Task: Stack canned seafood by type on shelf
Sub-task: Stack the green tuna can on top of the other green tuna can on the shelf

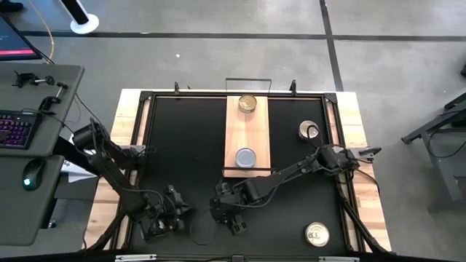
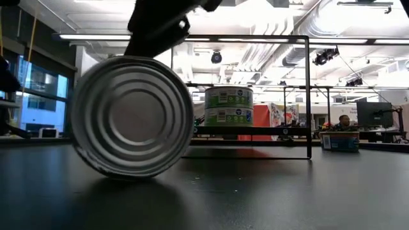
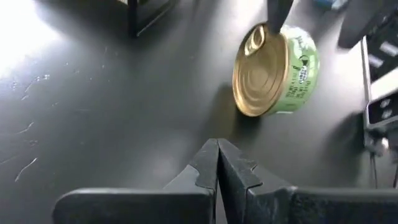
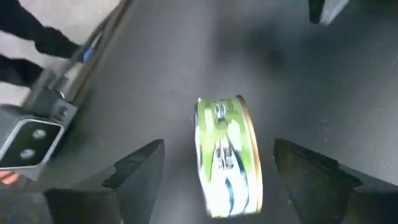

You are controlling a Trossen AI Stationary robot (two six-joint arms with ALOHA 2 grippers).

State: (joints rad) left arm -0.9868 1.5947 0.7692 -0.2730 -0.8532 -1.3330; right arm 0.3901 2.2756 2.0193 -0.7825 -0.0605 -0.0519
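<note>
Green-labelled can (image 4: 227,155) stands on edge between the wide-open right claw (image 4: 227,171), unheld; regrasp needed before shelf (image 1: 247,135) at 12 o'clock.

The right gripper (image 4: 214,168) hangs low just off the near end of the shelf (image 1: 247,135), its fingers spread wide apart. The left gripper (image 3: 217,163) rests farther left of that end, fingers pressed together.

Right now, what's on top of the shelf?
The shelf carries a gold-lidded tin at its far end and a silver-lidded tin nearer. The low view shows two stacked tins; deeper layers can't be confirmed.
</note>
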